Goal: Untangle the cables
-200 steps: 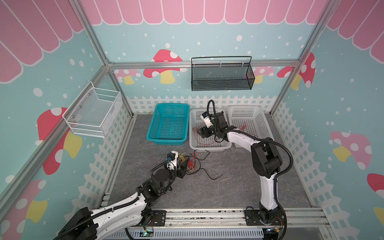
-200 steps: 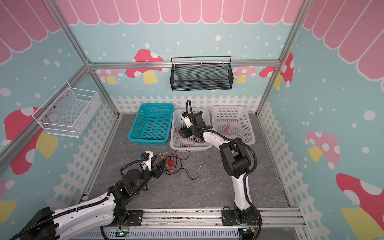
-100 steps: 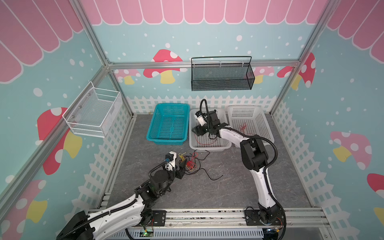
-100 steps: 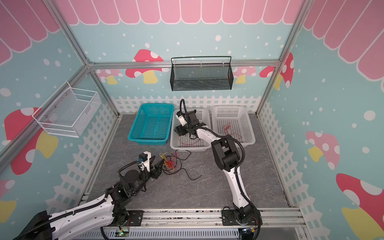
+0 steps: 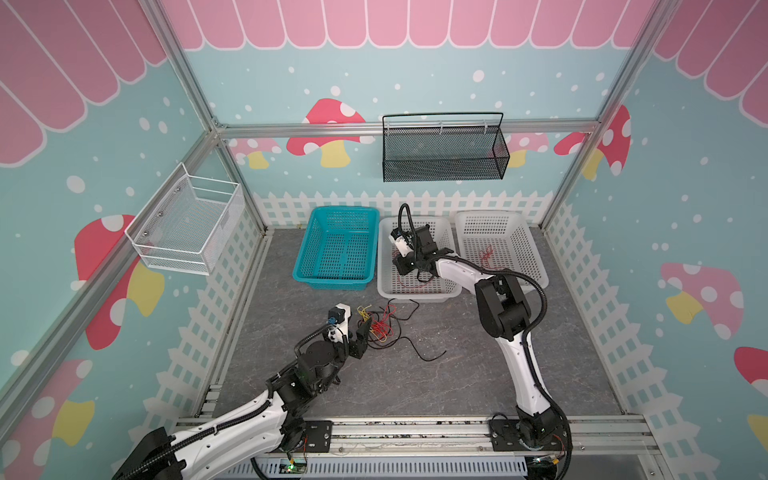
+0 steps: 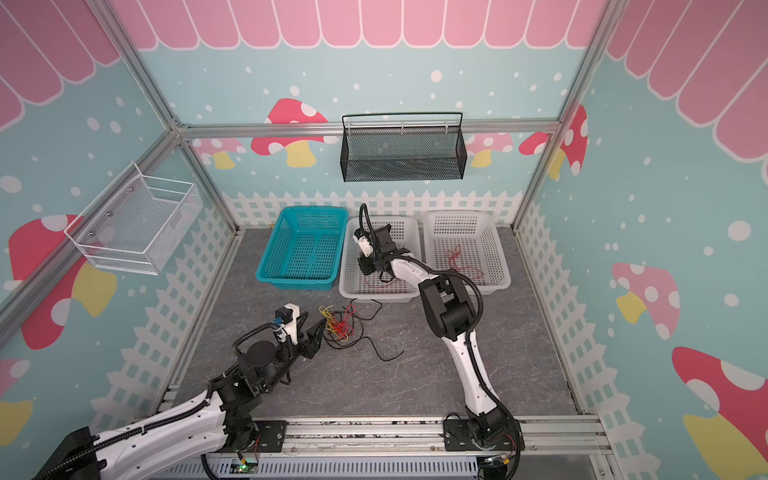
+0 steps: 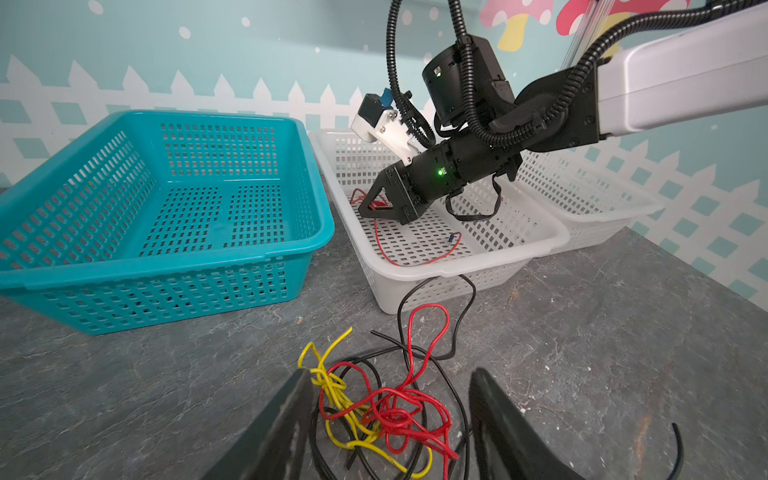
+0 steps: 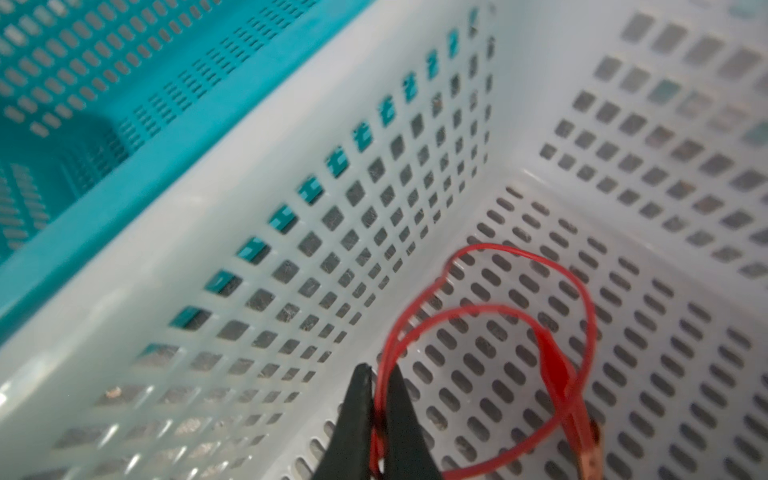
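The cables [image 5: 380,328], a knot of red, yellow and black wires, lie on the grey bench [image 5: 457,374] in front of the baskets. The left gripper [image 7: 388,374] is held well above the bench, just beside the knot, with its jaws partly open. Whether either finger touches a wire I cannot tell. Farther back, inside the middle white basket [image 5: 415,294], the right gripper [image 8: 379,370] is pressed together, pinching a red lead [image 8: 555,365] with an alligator clip just above the basket floor. The teal basket [image 5: 332,282] stands just beside it.
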Controlling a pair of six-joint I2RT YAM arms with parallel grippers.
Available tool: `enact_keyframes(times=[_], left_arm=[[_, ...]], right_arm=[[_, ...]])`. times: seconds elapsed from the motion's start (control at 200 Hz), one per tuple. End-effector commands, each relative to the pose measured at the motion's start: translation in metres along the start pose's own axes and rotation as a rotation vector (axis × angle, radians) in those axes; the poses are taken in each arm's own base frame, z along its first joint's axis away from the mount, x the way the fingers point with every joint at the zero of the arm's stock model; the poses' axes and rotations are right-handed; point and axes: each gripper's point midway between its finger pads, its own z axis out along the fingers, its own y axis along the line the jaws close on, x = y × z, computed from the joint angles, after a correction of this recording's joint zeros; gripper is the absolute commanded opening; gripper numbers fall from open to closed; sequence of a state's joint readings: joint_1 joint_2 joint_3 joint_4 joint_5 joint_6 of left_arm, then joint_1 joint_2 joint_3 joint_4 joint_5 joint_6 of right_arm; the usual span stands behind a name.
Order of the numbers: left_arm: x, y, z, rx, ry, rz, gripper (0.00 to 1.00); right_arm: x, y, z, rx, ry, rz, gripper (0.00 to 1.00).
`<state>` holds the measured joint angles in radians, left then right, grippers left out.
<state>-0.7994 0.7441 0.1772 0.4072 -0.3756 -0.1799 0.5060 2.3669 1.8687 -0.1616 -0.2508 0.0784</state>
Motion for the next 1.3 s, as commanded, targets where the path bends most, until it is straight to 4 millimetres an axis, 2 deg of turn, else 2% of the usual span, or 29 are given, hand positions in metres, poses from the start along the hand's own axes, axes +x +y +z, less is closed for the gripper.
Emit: enact_keyframes(times=[0.0, 0.105, 0.21, 0.42, 0.535, 0.555, 0.565, 0.585, 0.72, 0.845, 0.976, 1.106, 1.296], left_arm=[[0.005, 0.006, -0.001, -0.023, 0.009, -0.013, 0.60], [0.005, 0.006, 0.000, -0.022, 0.007, -0.014, 0.60], [0.005, 0.006, 0.001, -0.026, 0.009, -0.015, 0.60], [0.007, 0.006, 0.003, -0.025, 0.011, -0.016, 0.60], [0.008, 0.004, 0.004, -0.020, 0.012, -0.017, 0.60], [0.007, 0.004, 0.004, -0.018, 0.010, -0.019, 0.60], [0.007, 0.004, 0.004, -0.018, 0.010, -0.019, 0.60], [0.007, 0.004, 0.004, -0.017, 0.009, -0.018, 0.60], [0.008, 0.004, 0.004, -0.015, 0.011, -0.018, 0.60], [0.008, 0.003, 0.004, -0.013, 0.010, -0.019, 0.60], [0.008, 0.004, 0.004, -0.014, 0.009, -0.020, 0.60], [0.008, 0.003, 0.004, -0.008, 0.011, -0.020, 0.60], [0.008, 0.002, 0.004, -0.003, 0.014, -0.025, 0.60]], right_arm=[[-0.008, 0.001, -0.002, 0.011, -0.010, -0.025, 0.00], [-0.026, -0.001, -0.022, 0.047, -0.047, -0.050, 0.00], [-0.052, -0.004, -0.051, 0.091, -0.106, -0.071, 0.00], [-0.104, -0.009, -0.134, 0.203, -0.258, -0.085, 0.00], [-0.119, -0.021, -0.177, 0.287, -0.310, -0.069, 0.00], [-0.117, -0.025, -0.178, 0.300, -0.305, -0.063, 0.00], [-0.123, -0.024, -0.190, 0.309, -0.326, -0.064, 0.00], [-0.126, -0.026, -0.199, 0.323, -0.338, -0.061, 0.00], [-0.126, -0.050, -0.248, 0.441, -0.372, -0.031, 0.00], [-0.117, -0.072, -0.285, 0.543, -0.378, -0.015, 0.00], [-0.085, -0.100, -0.299, 0.614, -0.329, 0.039, 0.00], [-0.043, -0.128, -0.295, 0.626, -0.273, 0.130, 0.00], [0.015, -0.158, -0.268, 0.646, -0.159, 0.218, 0.04]])
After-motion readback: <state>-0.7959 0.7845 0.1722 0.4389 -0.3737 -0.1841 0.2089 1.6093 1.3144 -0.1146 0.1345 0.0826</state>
